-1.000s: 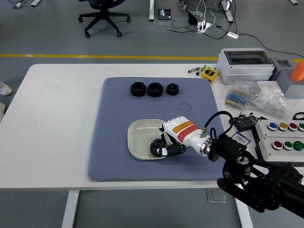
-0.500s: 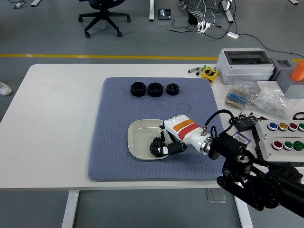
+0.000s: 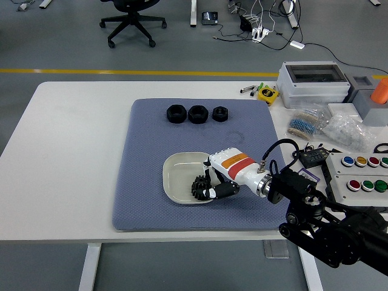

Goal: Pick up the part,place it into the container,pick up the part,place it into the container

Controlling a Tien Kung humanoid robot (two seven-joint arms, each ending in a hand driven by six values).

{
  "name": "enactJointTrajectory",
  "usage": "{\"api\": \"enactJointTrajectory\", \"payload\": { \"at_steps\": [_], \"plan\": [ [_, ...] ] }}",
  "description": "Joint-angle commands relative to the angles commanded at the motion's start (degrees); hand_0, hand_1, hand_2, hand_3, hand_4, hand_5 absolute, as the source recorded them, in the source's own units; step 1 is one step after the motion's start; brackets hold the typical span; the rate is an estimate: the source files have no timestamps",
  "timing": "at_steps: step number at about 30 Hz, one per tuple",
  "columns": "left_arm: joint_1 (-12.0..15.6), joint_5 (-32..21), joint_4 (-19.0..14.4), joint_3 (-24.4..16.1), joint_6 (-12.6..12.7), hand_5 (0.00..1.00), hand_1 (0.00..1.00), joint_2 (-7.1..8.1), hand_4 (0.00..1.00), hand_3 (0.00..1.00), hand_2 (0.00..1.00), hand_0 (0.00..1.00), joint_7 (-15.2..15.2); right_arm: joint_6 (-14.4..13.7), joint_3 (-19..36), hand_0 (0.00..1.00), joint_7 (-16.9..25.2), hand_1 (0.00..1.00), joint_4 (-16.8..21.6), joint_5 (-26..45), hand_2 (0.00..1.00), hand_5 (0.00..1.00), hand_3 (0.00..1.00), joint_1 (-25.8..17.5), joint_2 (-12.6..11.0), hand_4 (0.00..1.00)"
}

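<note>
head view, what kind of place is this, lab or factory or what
Most likely a robotics lab or workshop. Cables and a power strip lie on the grey floor beside an office chair, and the white table holds a push-button control box and an electrical enclosure.

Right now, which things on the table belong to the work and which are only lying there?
Job things:
- right hand, holding a black toothed part
- cream dish
- three black nuts on the blue mat

Lying about:
- grey box
- button boxes
- yellow tape measure
- clear bags
</note>
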Motion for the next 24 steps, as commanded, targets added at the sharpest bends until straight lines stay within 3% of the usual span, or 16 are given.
{"api": "enactJointTrajectory", "payload": {
  "at_steps": [14,15,16,20,24],
  "plan": [
    [0.18,-0.08,0.00,0.04,-0.02,0.610,0.700,0.05,0.642,0.582,0.662,0.745,0.00,0.62,1.74,0.087,0.14,0.078,0.00,-1.06,0.200,0.513,0.393,-0.41,-0.32,0.882],
    [0.21,0.07,0.00,-0.05,-0.04,0.610,0.700,0.06,0.642,0.582,0.662,0.745,0.03,1.36,2.06,0.087,0.15,0.078,0.12,-1.45,0.200,0.513,0.393,-0.45,-0.42,0.882],
    [0.23,0.18,0.00,-0.11,-0.05,0.611,0.700,0.06,0.642,0.582,0.662,0.745,0.04,2.00,2.29,0.124,0.14,0.119,0.21,-1.74,0.238,0.612,0.434,-0.48,-0.49,0.998],
    [0.33,0.53,0.00,-0.29,-0.09,0.611,0.700,0.06,0.642,0.582,0.662,0.745,0.09,5.68,3.66,0.124,0.35,0.119,0.56,-3.01,0.238,0.612,0.434,-0.74,-1.11,0.998],
    [0.43,0.86,0.01,-0.52,-0.10,0.610,0.700,0.04,0.642,0.582,0.662,0.745,0.14,7.45,4.95,0.156,0.74,0.132,0.69,-3.47,0.245,0.641,0.448,-1.15,-1.78,0.998]
  ]
}}
